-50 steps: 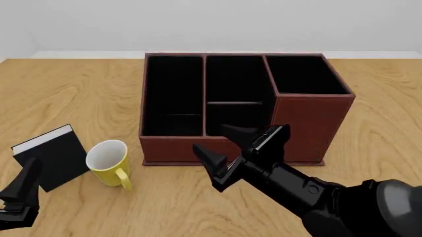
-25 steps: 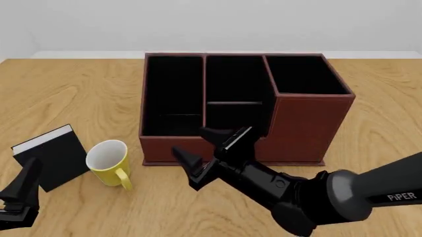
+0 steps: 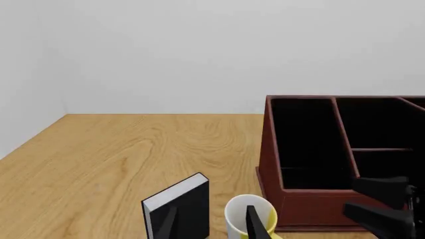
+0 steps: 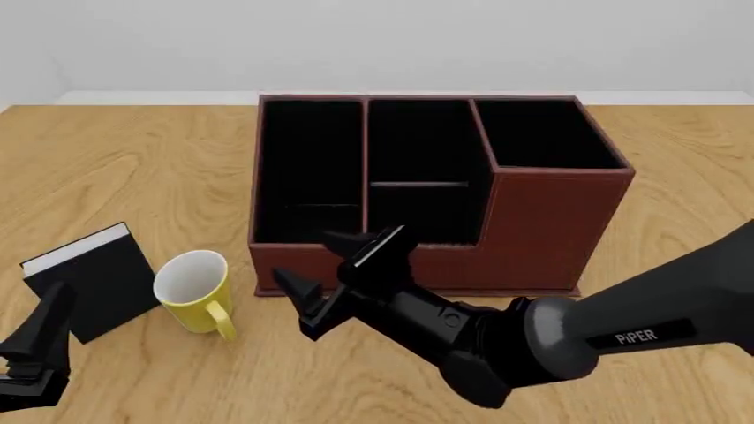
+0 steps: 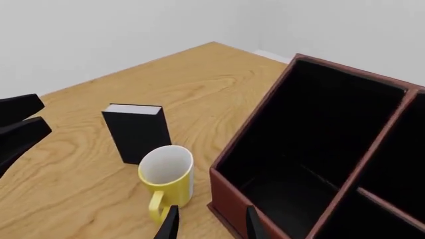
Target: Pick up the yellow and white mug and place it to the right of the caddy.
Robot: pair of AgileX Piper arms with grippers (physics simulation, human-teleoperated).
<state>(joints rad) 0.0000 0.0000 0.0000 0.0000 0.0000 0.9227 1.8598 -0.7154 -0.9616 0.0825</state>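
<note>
The yellow and white mug (image 4: 194,291) stands upright on the table, handle toward the near side, left of the caddy's front left corner. It also shows in the right wrist view (image 5: 166,179) and the left wrist view (image 3: 236,214). The reddish-brown caddy (image 4: 548,221) with its black interior stands mid-table; its taller section is at the right. My right gripper (image 4: 304,256) is open and empty, above the table just in front of the caddy's front left corner, right of the mug and apart from it. My left gripper (image 4: 30,349) is open and empty at the near left edge.
A black book (image 4: 94,281) with white page edges stands tilted just left of the mug, close to it. My left gripper's fingers (image 3: 169,221) point toward the book and the mug. Bare wooden table (image 4: 683,256) lies right of the caddy.
My right gripper has moved left along the caddy's front, closer to the mug, and stays open. The left arm, the mug and the book have not moved.
</note>
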